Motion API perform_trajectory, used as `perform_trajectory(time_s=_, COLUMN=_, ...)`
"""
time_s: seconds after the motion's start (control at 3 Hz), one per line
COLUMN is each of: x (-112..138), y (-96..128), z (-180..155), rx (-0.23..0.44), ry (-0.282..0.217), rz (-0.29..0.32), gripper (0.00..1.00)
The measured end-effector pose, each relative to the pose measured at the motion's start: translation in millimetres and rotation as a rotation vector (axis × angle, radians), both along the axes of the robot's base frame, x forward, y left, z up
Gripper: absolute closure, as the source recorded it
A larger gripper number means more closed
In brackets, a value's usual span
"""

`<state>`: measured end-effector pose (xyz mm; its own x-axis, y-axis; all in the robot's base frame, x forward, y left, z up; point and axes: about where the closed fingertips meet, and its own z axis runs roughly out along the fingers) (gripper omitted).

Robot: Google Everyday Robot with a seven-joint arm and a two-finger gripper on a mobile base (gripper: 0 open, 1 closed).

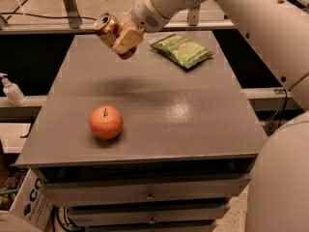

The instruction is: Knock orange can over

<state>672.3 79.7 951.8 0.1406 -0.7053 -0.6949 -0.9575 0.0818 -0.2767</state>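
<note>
Orange-gold metal catches the light at the far left of the scene: that's the orange can (pixel 107 27), and it's up off the counter (pixel 193 120), tipped hard over with its silver top turned to the left. Clamped on it is the claw (pixel 121 38), pinching the can's body. One pale finger (pixel 128 38) lies across the near-right side of the can, and the other is hidden behind it. A soft dark shadow sits on the grey surface below the can and a little nearer, with the can hanging above it. The white arm (pixel 231 13) sweeps in from the far right, and the robot's big rounded body fills the near right corner.

Elsewhere on the counter, a red-orange apple (pixel 105 122) stands stem up at the near left, well apart from the can. A green crinkly snack bag (pixel 182 50) lies flat at the far side, to the right of the claw and not touching it. Off the counter on the left, a white pump bottle (pixel 12 91) stands on a lower ledge, and a cardboard box (pixel 29 204) with dark lettering sits at the near left corner. Drawer fronts (pixel 149 195) run under the counter's near edge
</note>
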Motion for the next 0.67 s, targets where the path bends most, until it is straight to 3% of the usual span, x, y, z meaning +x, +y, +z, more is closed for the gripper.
perform_trajectory(time_s=0.33, x=-16.5, y=-15.9, z=-7.5, rx=-0.167, ry=-0.053, rz=0.003, gripper=1.00)
perform_trajectory(time_s=0.67, x=-29.0, y=-29.8, z=-55.8, rx=-0.402, ry=-0.059, rz=0.020, gripper=1.00)
